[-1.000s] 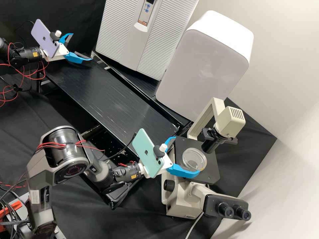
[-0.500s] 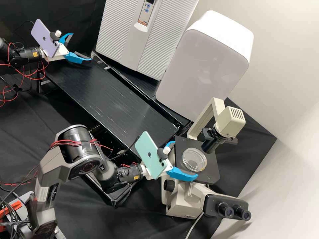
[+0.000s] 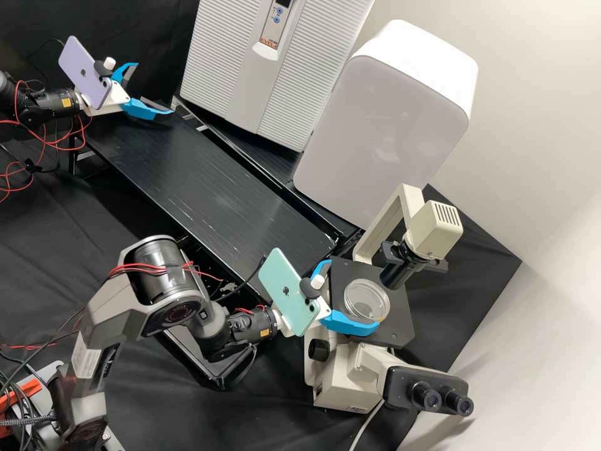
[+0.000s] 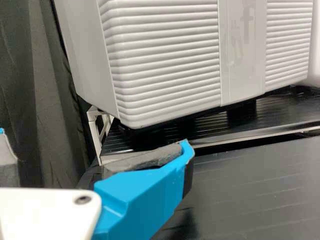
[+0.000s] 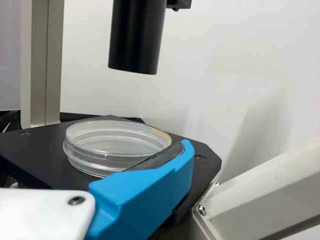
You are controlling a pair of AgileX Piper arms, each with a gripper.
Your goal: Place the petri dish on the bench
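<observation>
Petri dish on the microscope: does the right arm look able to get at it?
Probably yes: the right gripper is open close to the petri dish, with nothing visible between them. The black tube hangs above the stage, so stay low.

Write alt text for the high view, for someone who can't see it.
A clear petri dish sits on a microscope's black stage, the right gripper open close to it. The left gripper, also open, hangs by a black bench near a ribbed white cabinet.

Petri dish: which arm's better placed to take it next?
Right, probably: right pincer is open at the petri dish on the microscope stage; left pincer is by the ridged cabinet.
</observation>
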